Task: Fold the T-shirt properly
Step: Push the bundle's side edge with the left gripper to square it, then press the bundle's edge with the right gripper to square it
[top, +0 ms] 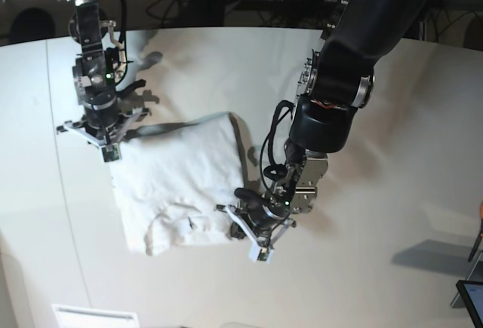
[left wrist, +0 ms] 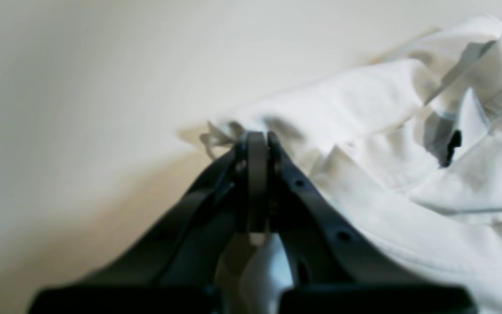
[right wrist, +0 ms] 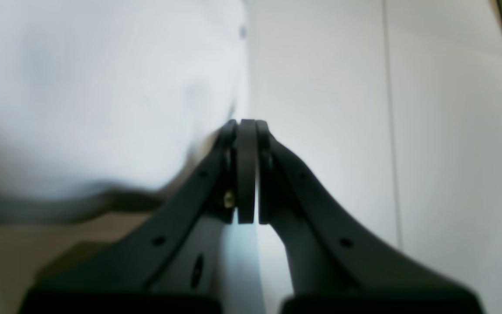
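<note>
Fabric fills the middle of the table [top: 392, 162]: the T-shirt [top: 181, 185] lies rumpled and partly doubled over, white on off-white, with one long edge lifted into a ridge that throws a dark shadow along its far side. In the base view the right gripper [top: 110, 151] sits at the shirt's upper left corner, and the left gripper [top: 259, 250] sits at the lower right corner, near the collar end.

From the left wrist view, the left gripper [left wrist: 257, 137] is clamped tight, with a thin pinch of the T-shirt [left wrist: 364, 113] hem poking out just past its tips; the rest of the cloth bunches in folds to one side (a small dark tag shows in a crease).

From the right wrist view, the right gripper [right wrist: 246, 124] is also pressed closed, its tips at the edge of the T-shirt [right wrist: 103, 87], which hangs blurred beside it. Whether cloth is actually caught between those tips cannot be told here.
</note>
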